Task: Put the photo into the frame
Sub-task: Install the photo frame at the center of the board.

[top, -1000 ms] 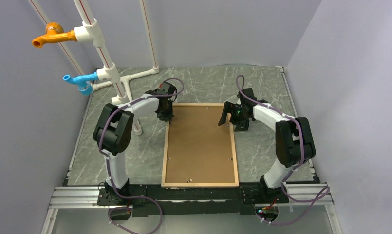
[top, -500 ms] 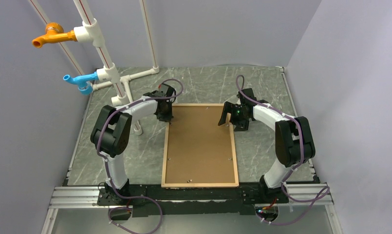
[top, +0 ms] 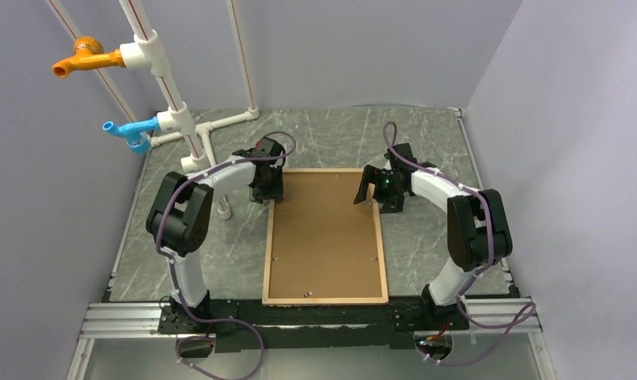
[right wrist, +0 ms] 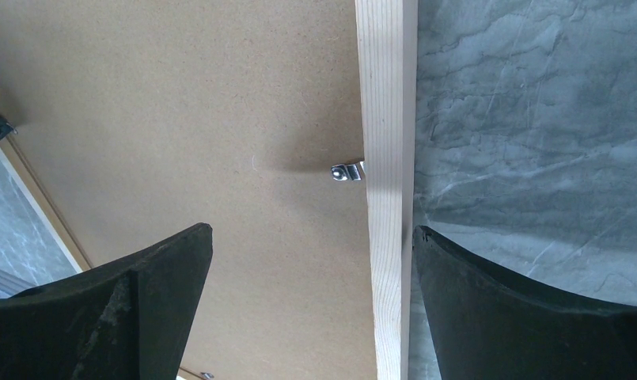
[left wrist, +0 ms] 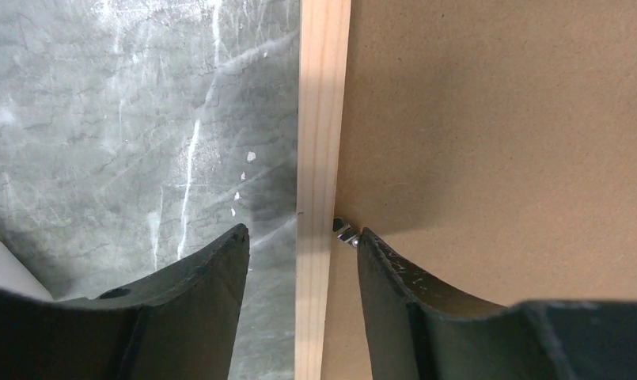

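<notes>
The light-wood frame (top: pixel 268 245) lies flat in the middle of the table with the brown backing board (top: pixel 324 233) filling it. The photo is hidden. My left gripper (top: pixel 267 191) is open at the frame's far-left corner. In the left wrist view its jaws (left wrist: pixel 303 231) straddle the left wood strip (left wrist: pixel 323 119), with a small metal clip (left wrist: pixel 345 231) at the right fingertip. My right gripper (top: pixel 377 198) is open at the far right side. In the right wrist view its jaws (right wrist: pixel 312 229) straddle the right strip (right wrist: pixel 386 95) and part of the board (right wrist: pixel 180 103), just short of a metal clip (right wrist: pixel 346 171).
A white pipe rig (top: pixel 172 103) with an orange tap (top: pixel 77 59) and a blue tap (top: pixel 129 133) stands at the back left, its foot (top: pixel 220 210) close to my left arm. Walls close in the table on three sides. An aluminium rail (top: pixel 315 321) runs along the near edge.
My left arm has shifted slightly toward the near edge at the frame's far-left corner. The right arm, frame and board have not moved.
</notes>
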Controlling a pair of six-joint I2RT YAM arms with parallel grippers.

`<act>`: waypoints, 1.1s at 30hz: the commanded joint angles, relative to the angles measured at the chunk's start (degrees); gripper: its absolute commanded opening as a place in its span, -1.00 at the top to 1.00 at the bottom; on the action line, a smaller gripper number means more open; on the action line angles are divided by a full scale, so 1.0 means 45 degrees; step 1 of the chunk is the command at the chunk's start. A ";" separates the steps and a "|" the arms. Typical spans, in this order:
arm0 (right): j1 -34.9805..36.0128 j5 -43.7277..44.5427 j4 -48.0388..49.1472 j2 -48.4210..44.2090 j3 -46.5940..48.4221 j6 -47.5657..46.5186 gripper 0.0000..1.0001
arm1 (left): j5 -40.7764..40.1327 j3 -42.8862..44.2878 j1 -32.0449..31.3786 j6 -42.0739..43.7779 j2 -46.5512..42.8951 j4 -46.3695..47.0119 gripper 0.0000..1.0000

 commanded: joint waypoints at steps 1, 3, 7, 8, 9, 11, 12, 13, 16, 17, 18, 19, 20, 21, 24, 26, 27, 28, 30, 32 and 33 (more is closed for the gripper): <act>-0.0037 -0.0070 0.0343 0.0075 0.0091 -0.0009 -0.99 | -0.0046 0.0470 -0.0018 -0.0064 0.0431 -0.0460 -0.09; -0.0042 -0.0112 0.0366 0.0103 0.0070 -0.0019 -0.99 | -0.0120 0.0405 -0.0004 -0.0108 0.0636 -0.0407 -0.03; -0.0047 -0.0156 0.0385 0.0121 0.0045 -0.0052 -0.99 | -0.0053 0.0623 -0.0019 -0.0154 0.1049 -0.0331 -0.12; -0.0030 -0.0130 0.0369 0.0120 0.0044 -0.0049 -0.99 | 0.0044 0.0667 -0.0022 -0.0164 0.1117 -0.0282 -0.16; -0.0042 -0.0139 0.0369 0.0108 0.0044 -0.0053 -0.99 | 0.0102 0.0739 -0.0023 -0.0173 0.1174 -0.0286 -0.18; -0.0042 -0.0139 0.0352 0.0095 0.0052 -0.0063 -0.99 | 0.0136 0.0919 -0.0023 -0.0201 0.1281 -0.0327 -0.20; -0.0044 -0.0135 0.0347 0.0105 0.0037 -0.0067 -0.99 | 0.0131 0.0985 -0.0008 -0.0212 0.1319 -0.0365 -0.20; -0.0041 -0.0117 0.0347 0.0106 0.0018 -0.0070 -0.99 | 0.0118 0.1013 -0.0016 -0.0228 0.1338 -0.0384 -0.18; -0.0048 -0.0134 0.0349 0.0130 0.0026 -0.0087 -0.99 | 0.0082 0.1075 -0.0020 -0.0214 0.1438 -0.0447 -0.04; -0.0040 -0.0125 0.0335 0.0153 0.0034 -0.0087 -0.99 | 0.0083 0.1061 -0.0008 -0.0211 0.1492 -0.0489 0.03; -0.0041 -0.0106 0.0326 0.0127 0.0050 -0.0114 -0.99 | 0.0061 0.1032 -0.0021 -0.0230 0.1514 -0.0531 0.10; -0.0039 -0.0092 0.0310 0.0116 0.0052 -0.0108 -0.99 | 0.0007 0.0953 -0.0023 -0.0242 0.1529 -0.0559 0.18; -0.0041 -0.0073 0.0288 0.0093 0.0037 -0.0107 -0.99 | 0.0000 0.0838 -0.0013 -0.0236 0.1521 -0.0572 0.28; -0.0051 -0.0058 0.0288 0.0095 0.0051 -0.0109 -0.99 | 0.0009 0.0721 -0.0022 -0.0216 0.1515 -0.0542 0.37; -0.0031 -0.0109 0.0298 0.0103 0.0052 -0.0116 -0.99 | 0.0113 0.0371 -0.0022 -0.0124 0.1409 -0.0409 0.61; -0.0052 -0.0117 0.0280 0.0114 0.0050 -0.0117 -0.99 | 0.0127 0.0189 -0.0023 -0.0069 0.1349 -0.0365 0.73; -0.0042 -0.0132 0.0282 0.0119 0.0042 -0.0108 -0.99 | 0.0152 0.0108 -0.0018 -0.0044 0.1296 -0.0316 0.78; -0.0041 -0.0149 0.0287 0.0108 0.0041 -0.0116 -0.99 | 0.0194 0.0024 -0.0022 -0.0006 0.1238 -0.0278 0.83; -0.0045 -0.0153 0.0278 0.0089 0.0025 -0.0091 -0.99 | 0.0304 -0.0041 -0.0022 0.0068 0.1135 -0.0155 0.91; -0.0042 -0.0108 0.0250 0.0058 0.0014 -0.0097 -0.99 | 0.0453 0.0018 -0.0022 0.0120 0.1013 -0.0136 0.98; -0.0041 -0.0085 0.0230 0.0015 0.0018 -0.0115 -0.99 | 0.0542 0.0079 -0.0023 0.0102 0.0910 -0.0153 0.97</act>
